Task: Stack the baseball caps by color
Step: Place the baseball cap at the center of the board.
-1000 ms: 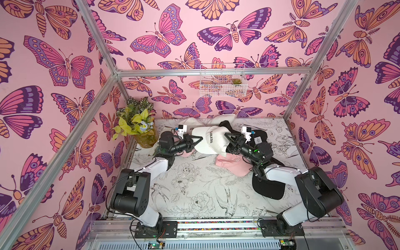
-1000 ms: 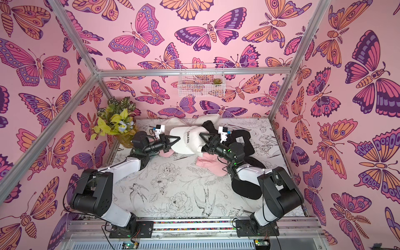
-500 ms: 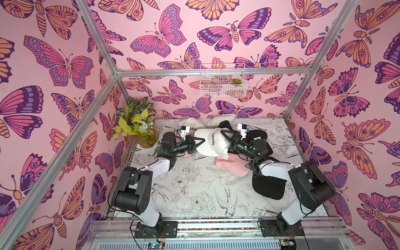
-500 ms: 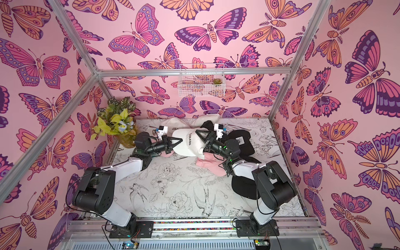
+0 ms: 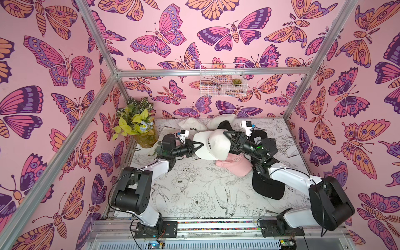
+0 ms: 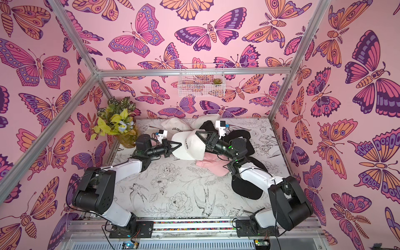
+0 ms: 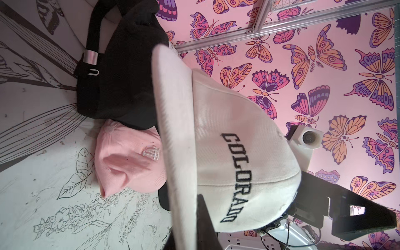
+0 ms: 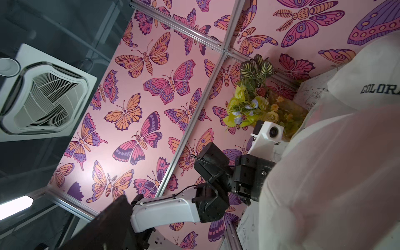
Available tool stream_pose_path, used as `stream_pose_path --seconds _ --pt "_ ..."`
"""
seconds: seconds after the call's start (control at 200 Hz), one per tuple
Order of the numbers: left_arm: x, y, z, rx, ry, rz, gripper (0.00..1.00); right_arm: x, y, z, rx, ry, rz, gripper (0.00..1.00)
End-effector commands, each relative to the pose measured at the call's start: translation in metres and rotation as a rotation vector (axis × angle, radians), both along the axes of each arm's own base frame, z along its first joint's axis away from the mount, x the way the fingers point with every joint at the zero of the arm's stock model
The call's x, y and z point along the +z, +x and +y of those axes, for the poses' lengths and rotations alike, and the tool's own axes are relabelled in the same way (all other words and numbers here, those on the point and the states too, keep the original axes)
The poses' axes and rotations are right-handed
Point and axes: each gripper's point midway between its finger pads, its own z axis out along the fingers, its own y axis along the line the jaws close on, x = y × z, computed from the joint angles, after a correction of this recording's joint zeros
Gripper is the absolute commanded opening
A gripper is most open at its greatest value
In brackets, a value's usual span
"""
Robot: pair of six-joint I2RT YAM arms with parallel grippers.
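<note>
Midair, left gripper (image 5: 201,144) tight on cream cap (image 5: 216,150).

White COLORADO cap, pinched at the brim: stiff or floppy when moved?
Brim is likely stiff: the held cap stands out from the left gripper without sagging. Crown is probably soft but light; it shows a full dome in the left wrist view. It may swing, since the pinch is at one brim edge only.

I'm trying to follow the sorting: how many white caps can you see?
3. The lifted cap, pinched by the left claw, is mid-table; the rear cap lies at the back; the third cap lies beside it, partly covered. More may be hidden.
</note>
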Motion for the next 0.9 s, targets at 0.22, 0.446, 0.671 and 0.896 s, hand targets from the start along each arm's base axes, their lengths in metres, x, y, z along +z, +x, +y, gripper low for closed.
stream_pose_path --seconds 0.22,0.446,0.671,0.896 --pt "-0.017 0.005 0.004 0.033 0.023 0.037 0.00 0.021 -0.011 0.004 0.041 0.020 -0.108 0.74" --pt "-0.018 0.006 -0.001 0.022 -0.007 0.040 0.00 0.008 -0.001 0.007 0.014 -0.026 -0.094 0.32" --pt "-0.032 0.006 0.001 0.035 0.011 0.058 0.00 0.015 -0.009 0.006 0.024 -0.095 -0.154 0.00" --pt "-0.050 0.008 0.012 0.066 0.042 0.089 0.02 0.009 -0.002 -0.017 -0.029 -0.160 -0.140 0.00"
